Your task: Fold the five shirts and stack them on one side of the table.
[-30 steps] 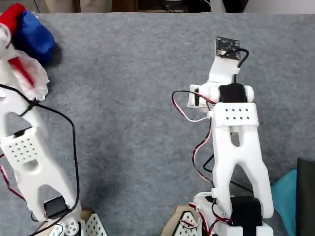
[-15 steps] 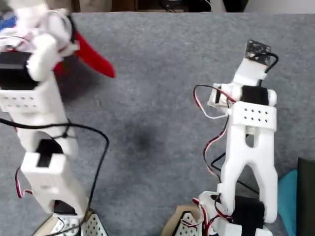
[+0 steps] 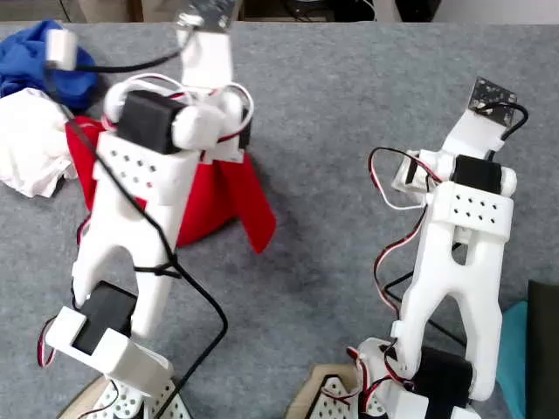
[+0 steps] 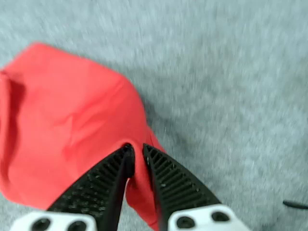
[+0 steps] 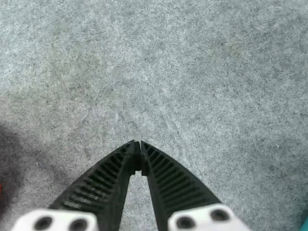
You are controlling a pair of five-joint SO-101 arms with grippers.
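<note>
A red shirt [image 3: 229, 202] hangs bunched under my left arm at the table's centre-left, its lower part resting on the grey mat. In the left wrist view my left gripper [image 4: 135, 150] is shut on a fold of the red shirt [image 4: 72, 120]. A crumpled white shirt [image 3: 31, 153] and a blue shirt [image 3: 35, 65] lie at the far left corner. My right gripper [image 5: 139, 148] is shut on nothing above bare mat, on the right side of the table.
The table is covered by a grey mat [image 3: 332, 96]. A teal cloth [image 3: 511, 349] and a black object [image 3: 546, 345] sit at the near right edge. Open mat lies between the two arms and along the far side.
My left arm has swung from the pile at the far left toward the centre, pulling the red shirt out with it. The right arm has shifted to the right.
</note>
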